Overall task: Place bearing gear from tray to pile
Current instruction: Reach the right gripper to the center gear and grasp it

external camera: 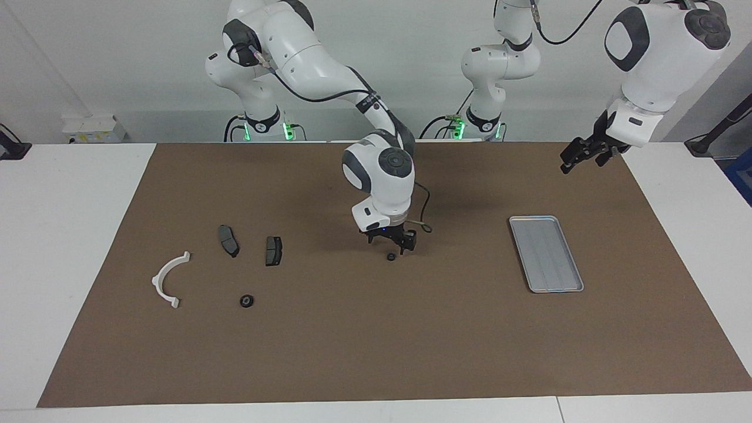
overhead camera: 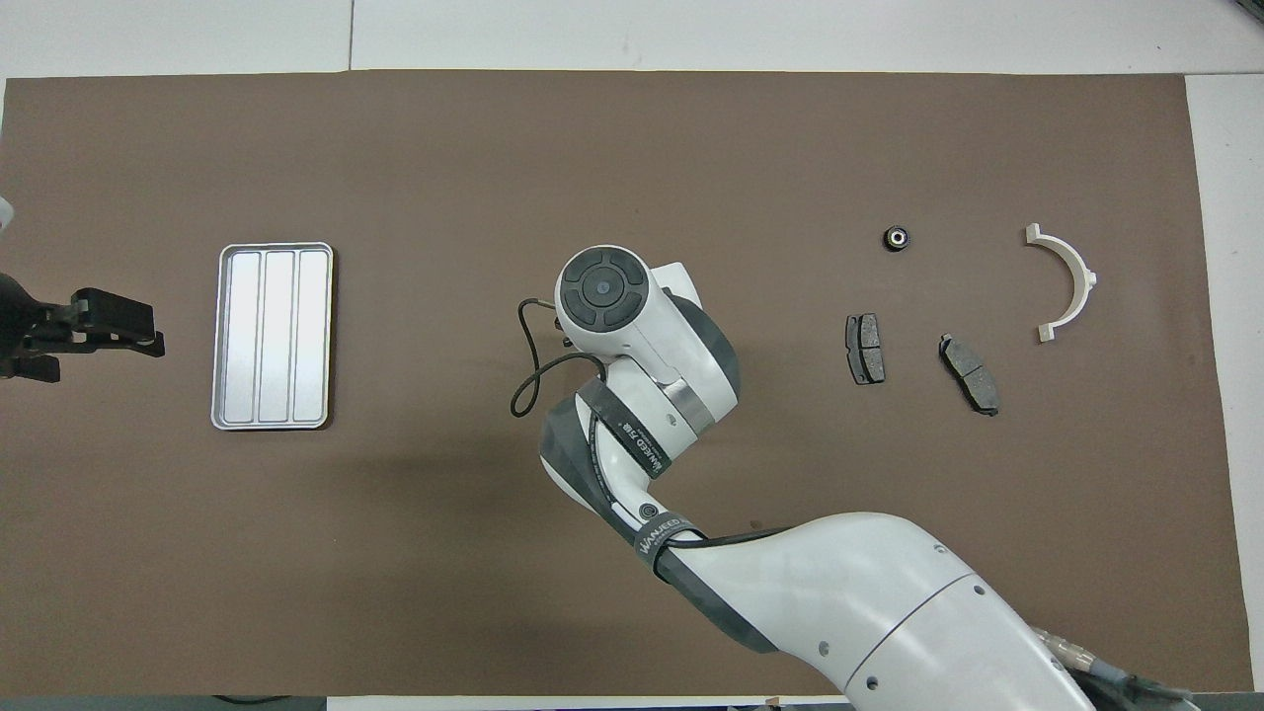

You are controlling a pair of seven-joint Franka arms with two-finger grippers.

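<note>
Brown mat [external camera: 364, 341] is left bare around the small black bearing gear [external camera: 390, 257], found just beneath the right gripper [external camera: 389, 241], whose jaws are spread wide and hold nothing. The grooved silver metal tray [external camera: 546, 254] is seen well apart toward the left arm's end, near the raised, open, empty left gripper [external camera: 578, 154]. Toward the right arm's end are spread two dark grey brake pads [external camera: 228, 240], a white semicircular plastic bracket [external camera: 167, 279] and a second black gear [external camera: 247, 301].

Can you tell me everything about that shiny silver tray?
The tray is a flat rectangle of silvery metal with rounded corners, a low raised rim and long grooves running down its length. It lies flat on the brown mat toward the left arm's end of the table. Nothing sits in it and nothing touches it; the left pincer hangs in the air nearby.
</note>
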